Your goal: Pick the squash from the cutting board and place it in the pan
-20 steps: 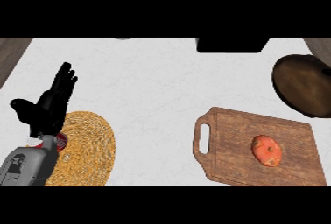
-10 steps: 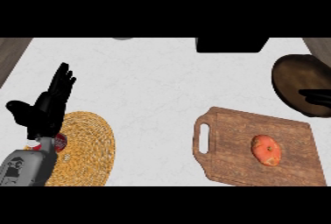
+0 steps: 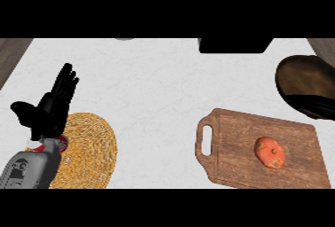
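The orange squash (image 3: 270,152) lies on the right half of the wooden cutting board (image 3: 229,133), at the lower right. The dark brown pan (image 3: 301,73) sits beyond the board at the right edge. Black fingers of my right hand (image 3: 313,105) reach in from the right edge across the pan's near rim. They look straight and hold nothing, well above the squash in the picture. My left hand (image 3: 51,106) rests open at the far left with its fingers pointing up, far from the board.
A round woven mat (image 3: 88,153) lies at the lower left, partly under my left forearm, with a small red thing (image 3: 62,144) beside the wrist. A black object (image 3: 235,45) stands at the counter's far edge. Brown strips border the white counter at both upper corners.
My right hand's fingers have come into view from the right edge and moved further over the pan's near rim. The left hand has barely shifted. The squash has not moved.
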`<state>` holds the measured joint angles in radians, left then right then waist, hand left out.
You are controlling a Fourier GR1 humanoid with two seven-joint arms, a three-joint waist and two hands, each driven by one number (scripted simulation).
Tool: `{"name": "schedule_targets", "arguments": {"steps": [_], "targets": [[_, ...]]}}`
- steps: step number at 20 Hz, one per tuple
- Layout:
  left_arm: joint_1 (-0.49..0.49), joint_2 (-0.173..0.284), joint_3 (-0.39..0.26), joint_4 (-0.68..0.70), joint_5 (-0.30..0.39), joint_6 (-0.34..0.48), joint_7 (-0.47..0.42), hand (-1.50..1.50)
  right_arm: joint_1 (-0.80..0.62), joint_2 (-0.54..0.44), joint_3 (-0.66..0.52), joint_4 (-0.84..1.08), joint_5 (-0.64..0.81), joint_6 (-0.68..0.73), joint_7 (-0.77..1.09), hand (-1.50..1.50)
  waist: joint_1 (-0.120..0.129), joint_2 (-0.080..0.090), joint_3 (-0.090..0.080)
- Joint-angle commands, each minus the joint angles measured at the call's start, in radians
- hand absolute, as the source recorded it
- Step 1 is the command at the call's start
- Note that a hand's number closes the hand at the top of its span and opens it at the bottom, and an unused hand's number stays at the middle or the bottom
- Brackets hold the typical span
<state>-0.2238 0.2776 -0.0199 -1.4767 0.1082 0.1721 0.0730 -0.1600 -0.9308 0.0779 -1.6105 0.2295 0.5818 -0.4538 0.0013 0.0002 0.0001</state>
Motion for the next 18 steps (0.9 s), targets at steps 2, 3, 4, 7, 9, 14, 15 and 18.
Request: {"name": "schedule_targets", "arguments": {"steps": [2,3,4,7,9,14,15,18], "targets": [[-0.033,-0.029,0.016,0.068,-0.023,-0.011,-0.048,0.00,-0.056,0.053,0.031,0.117,0.136,0.032,-0.086,-1.50,0.003,0.002,0.000],[0.037,-0.021,0.007,-0.010,-0.022,-0.019,-0.015,0.00,-0.068,0.093,0.048,0.062,0.126,0.044,-0.010,-1.50,0.005,0.000,0.000],[0.021,-0.029,0.023,0.023,-0.017,-0.022,-0.033,0.00,0.027,0.082,0.029,0.016,0.152,0.018,-0.049,-1.50,-0.003,-0.001,0.000],[-0.013,-0.017,0.056,0.063,-0.005,-0.041,-0.032,0.00,0.007,0.058,0.040,0.064,0.185,0.053,-0.115,-1.50,-0.004,0.000,0.000],[0.026,-0.041,0.018,-0.006,-0.039,-0.015,-0.022,0.00,-0.015,0.115,0.101,0.081,0.247,0.013,-0.105,-1.50,0.002,0.000,0.000],[-0.008,-0.043,0.031,-0.021,-0.050,-0.024,0.033,0.00,-0.009,0.167,0.109,0.046,0.313,0.010,-0.059,-1.50,0.000,-0.001,0.000],[-0.035,-0.046,0.043,0.014,-0.051,-0.023,0.032,0.00,0.018,0.188,0.120,0.040,0.340,-0.018,-0.065,-1.50,-0.002,-0.001,0.000],[0.017,-0.025,0.063,-0.027,-0.028,-0.069,0.021,0.00,-0.043,0.161,0.111,0.047,0.387,0.022,-0.040,-1.50,0.003,0.000,0.000]]}}
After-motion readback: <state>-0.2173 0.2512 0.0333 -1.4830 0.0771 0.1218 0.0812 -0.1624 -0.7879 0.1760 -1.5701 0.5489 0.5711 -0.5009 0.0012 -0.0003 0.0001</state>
